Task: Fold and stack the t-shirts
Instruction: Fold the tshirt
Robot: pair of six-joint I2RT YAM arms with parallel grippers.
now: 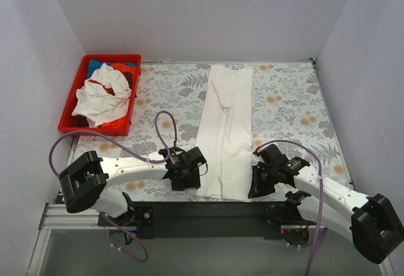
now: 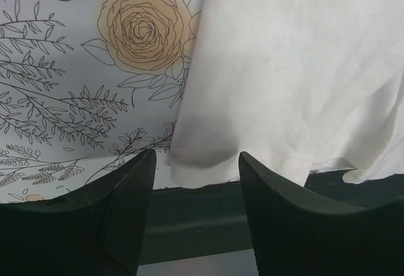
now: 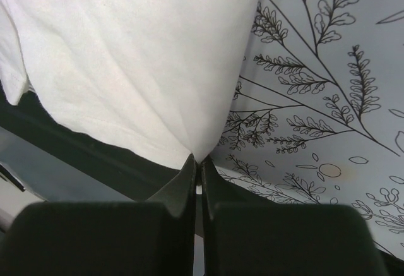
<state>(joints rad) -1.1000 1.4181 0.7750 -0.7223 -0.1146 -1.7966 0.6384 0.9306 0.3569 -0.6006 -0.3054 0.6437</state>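
A white t-shirt [image 1: 227, 131] lies folded into a long strip down the middle of the floral table cover, its near hem at the table's front edge. My left gripper [image 1: 197, 174] is open at the shirt's near left corner [image 2: 202, 162], jaws either side of it, not touching. My right gripper [image 1: 254, 186] is shut on the shirt's near right corner [image 3: 201, 151], the cloth pinched between the fingertips. More shirts, white with red trim [image 1: 101, 96], blue and orange-red, lie heaped in the red bin.
The red plastic bin [image 1: 72, 108] stands at the back left of the table. The floral cover [image 1: 284, 99] spreads on both sides of the shirt. The black front edge of the table [image 2: 196, 210] runs right under both grippers. White walls enclose the table.
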